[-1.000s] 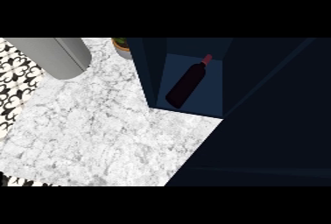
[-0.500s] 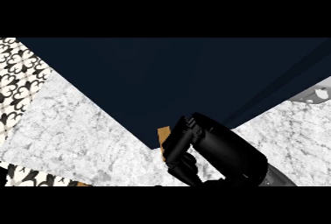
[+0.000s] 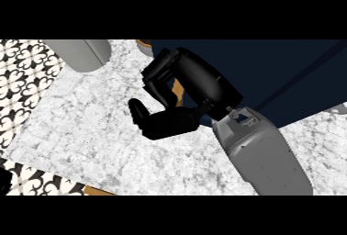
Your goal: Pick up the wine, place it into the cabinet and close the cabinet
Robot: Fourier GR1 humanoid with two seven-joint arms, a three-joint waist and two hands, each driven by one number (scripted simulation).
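The dark navy cabinet (image 3: 271, 73) fills the upper right, and its front shows as one closed dark face. No wine bottle shows anywhere. My right hand (image 3: 169, 123) comes in from the lower right on its grey forearm (image 3: 261, 156). It sits at the cabinet's left edge, over the white marble counter (image 3: 95, 133). Its fingers (image 3: 157, 85) are curled down toward the thumb (image 3: 139, 111), and nothing shows between them except a thin brown strip of the cabinet door's handle (image 3: 180, 91). My left hand does not show.
A grey rounded shape (image 3: 78, 53) lies at the top left on the counter. A black-and-white patterned surface (image 3: 24, 78) runs along the left and lower left. A brown round rim (image 3: 143, 45) peeks out beside the cabinet's top left corner.
A second ago the cabinet stood open with the wine bottle inside. Now its dark front covers the opening. My right hand has come up from the lower edge to the cabinet's left edge.
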